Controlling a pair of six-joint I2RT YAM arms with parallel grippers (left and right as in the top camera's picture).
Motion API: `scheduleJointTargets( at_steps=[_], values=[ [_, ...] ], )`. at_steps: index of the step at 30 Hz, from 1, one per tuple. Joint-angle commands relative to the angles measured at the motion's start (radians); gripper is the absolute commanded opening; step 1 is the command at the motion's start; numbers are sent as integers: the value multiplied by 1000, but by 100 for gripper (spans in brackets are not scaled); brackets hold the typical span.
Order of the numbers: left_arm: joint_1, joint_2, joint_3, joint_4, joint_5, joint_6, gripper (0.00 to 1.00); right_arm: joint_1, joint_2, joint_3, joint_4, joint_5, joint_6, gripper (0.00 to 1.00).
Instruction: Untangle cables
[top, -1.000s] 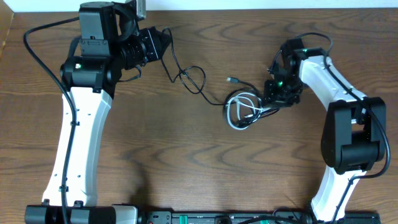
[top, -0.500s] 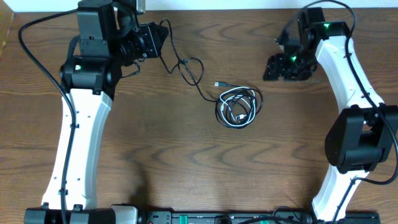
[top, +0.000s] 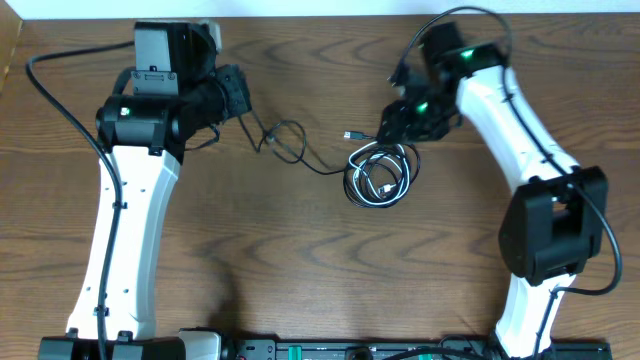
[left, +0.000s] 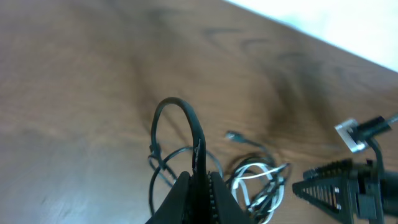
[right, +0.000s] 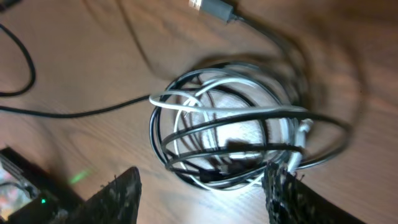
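The tangled coil lies on the table (top: 300, 250) directly under the right hand (right: 202, 179), whose jaws stand wide above it. Turns of white cable (right: 168, 94) interleave with black cable (right: 68, 114), and a plug end (right: 212, 7) lies just outside the coil. The black cable's long run extends leftward to the left hand (left: 199, 180), which is clamped on it. The right arm is nearer the knot.

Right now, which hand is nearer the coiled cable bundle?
Right. The right hand hovers open just over the coiled cable bundle, at its top edge. The left hand is well off to its left, shut on the black cable.
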Motion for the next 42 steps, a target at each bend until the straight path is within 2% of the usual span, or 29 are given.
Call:
scheduleJointTargets(
  at_steps=[1,11,17,20,22,24,25,32,36,42],
  values=[
    [-1,24,-29,-40,-101,-60,7,63,-2,-84,64,31,111,58],
    [-1,103,-32,-104,-101,-63,8,137,-2,-180,114,124,273,45],
    [-1,107,-32,-103,-101,-63,8,170,-2,-291,281,124,388,39],
    [-1,107,-32,-103,-101,-63,8,181,-2,-314,338,124,400,34],
    [-1,107,-32,-101,-101,-63,7,183,-2,-313,362,124,399,22],
    [-1,107,-32,-96,-101,-63,8,175,-2,-292,372,124,398,6],
    [-1,107,-32,-94,-101,-63,7,167,-2,-277,370,121,390,1],
    [-1,107,-32,-93,-101,-63,7,77,-39,-71,237,31,251,1],
    [-1,107,-32,-93,-101,-63,8,-12,-92,88,129,-105,151,1],
    [-1,107,-32,-93,-133,-62,8,-175,-183,195,56,-209,144,1]
  ],
)
